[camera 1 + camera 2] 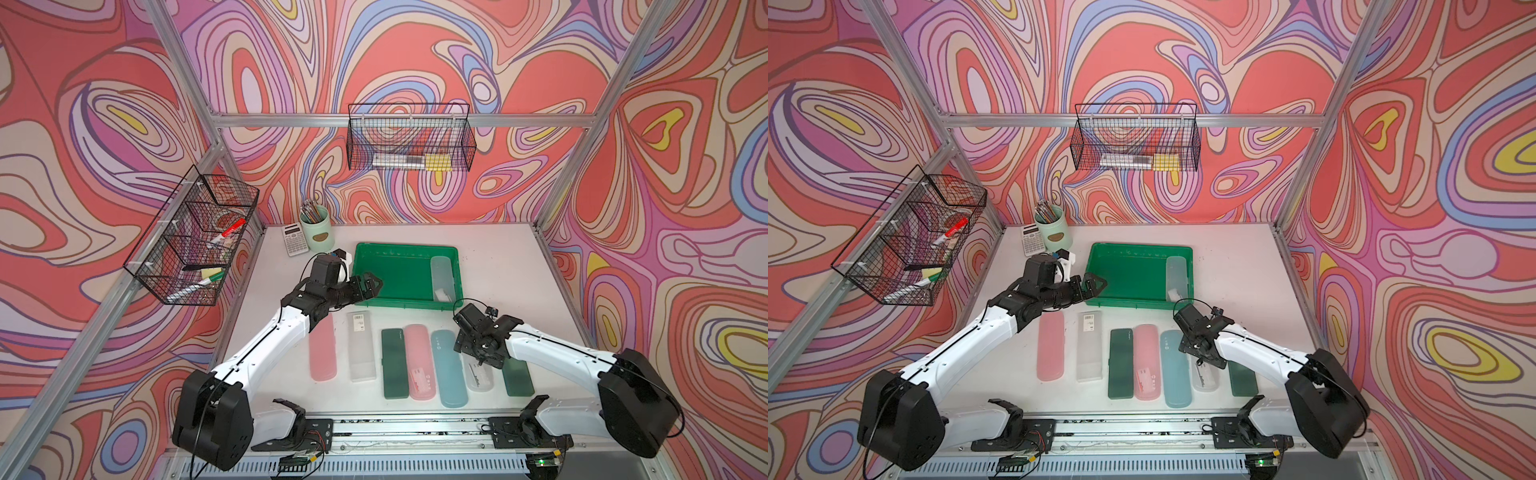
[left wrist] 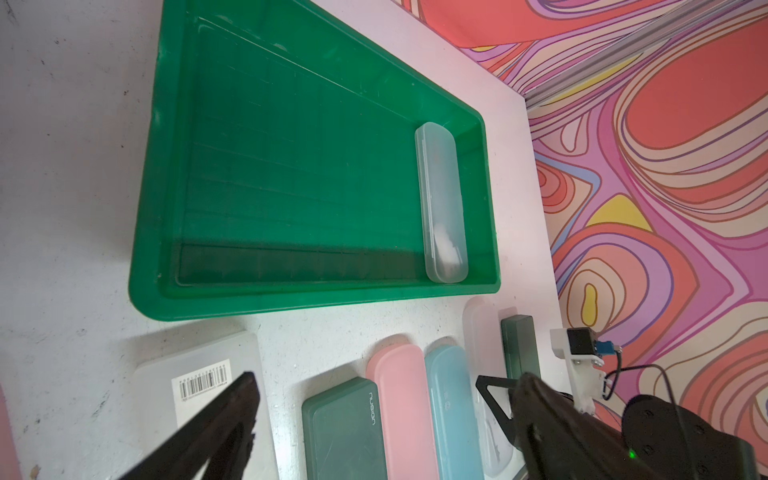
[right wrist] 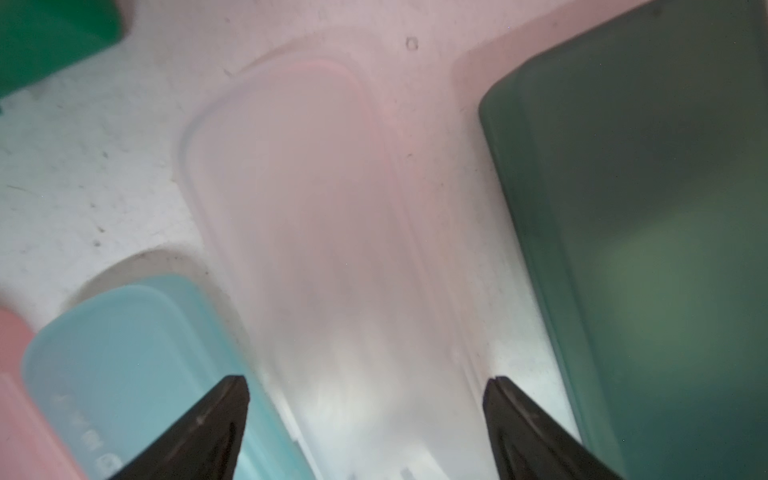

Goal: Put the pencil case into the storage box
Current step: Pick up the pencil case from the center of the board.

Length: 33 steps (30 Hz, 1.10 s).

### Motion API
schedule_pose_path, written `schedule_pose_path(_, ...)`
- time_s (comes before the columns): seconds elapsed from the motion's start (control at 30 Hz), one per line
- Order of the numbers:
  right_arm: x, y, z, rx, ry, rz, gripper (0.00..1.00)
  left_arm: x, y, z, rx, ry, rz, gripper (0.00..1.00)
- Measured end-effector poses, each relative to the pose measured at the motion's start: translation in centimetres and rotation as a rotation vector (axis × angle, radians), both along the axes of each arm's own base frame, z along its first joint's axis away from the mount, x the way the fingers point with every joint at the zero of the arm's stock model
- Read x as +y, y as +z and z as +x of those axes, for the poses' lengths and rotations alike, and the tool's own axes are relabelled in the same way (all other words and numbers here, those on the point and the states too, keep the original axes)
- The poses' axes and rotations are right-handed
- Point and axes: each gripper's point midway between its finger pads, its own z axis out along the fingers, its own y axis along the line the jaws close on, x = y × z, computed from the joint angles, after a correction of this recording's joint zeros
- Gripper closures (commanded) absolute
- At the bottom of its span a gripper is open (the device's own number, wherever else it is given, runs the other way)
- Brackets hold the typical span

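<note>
The right tool (image 3: pixel 366 384) hangs, jaws apart, astride the clear pencil case (image 3: pixel 316 208) lying on the bench (image 1: pixel 490 257) in front of the storage box (image 1: pixel 399 274). It should drop squarely, missing the teal case (image 3: pixel 124 353) and dark green case (image 3: pixel 644 249), then clamp.

The right wrist view is blurred throughout: the print on the teal case (image 3: pixel 124 353) cannot be read, and the lower edge cuts off the right arm's fingers (image 3: pixel 208 432). In both top views those fingers are hidden under the right arm's wrist (image 1: pixel 484 336), which also covers the far ends of the clear pencil case (image 1: pixel 480 376) and the dark green case (image 1: pixel 517 380). The left arm (image 1: pixel 270 345) hides the far end of a pink case (image 1: pixel 322 357). What lies in the wire basket (image 1: pixel 409 137) on the back wall is too small to tell.
</note>
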Motion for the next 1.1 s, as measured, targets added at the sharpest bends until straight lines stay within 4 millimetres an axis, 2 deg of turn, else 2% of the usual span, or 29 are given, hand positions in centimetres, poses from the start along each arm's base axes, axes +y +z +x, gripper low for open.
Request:
schedule_pose_path(0.23,-0.4,-0.4,1.2,-0.002,-0.01,-0.034,0.09,0.0,0.0,0.0,0.001,-0.001,0.0,0.02)
schedule_pose_path(0.43,-2.2,-0.1,2.6,-0.018,-0.059,-0.033,0.09,-0.1,-0.7,0.1,0.021,-0.004,0.004,0.02)
schedule_pose_path(0.53,-2.6,0.4,2.9,-0.036,-0.055,-0.027,0.06,-0.2,-1.3,0.1,0.036,-0.008,0.007,0.01)
schedule_pose_path(0.7,-1.8,2.5,3.3,-0.102,-0.022,0.038,0.06,-0.3,-1.4,0.2,0.039,-0.01,0.006,0.02)
schedule_pose_path(0.83,-1.4,3.3,2.6,-0.129,-0.019,0.079,0.06,-0.3,-1.4,0.2,0.038,-0.01,0.007,0.01)
schedule_pose_path(1.1,-2.3,0.0,-0.7,-0.014,-0.048,0.043,0.06,-0.3,-1.4,0.1,0.037,-0.014,0.005,0.01)
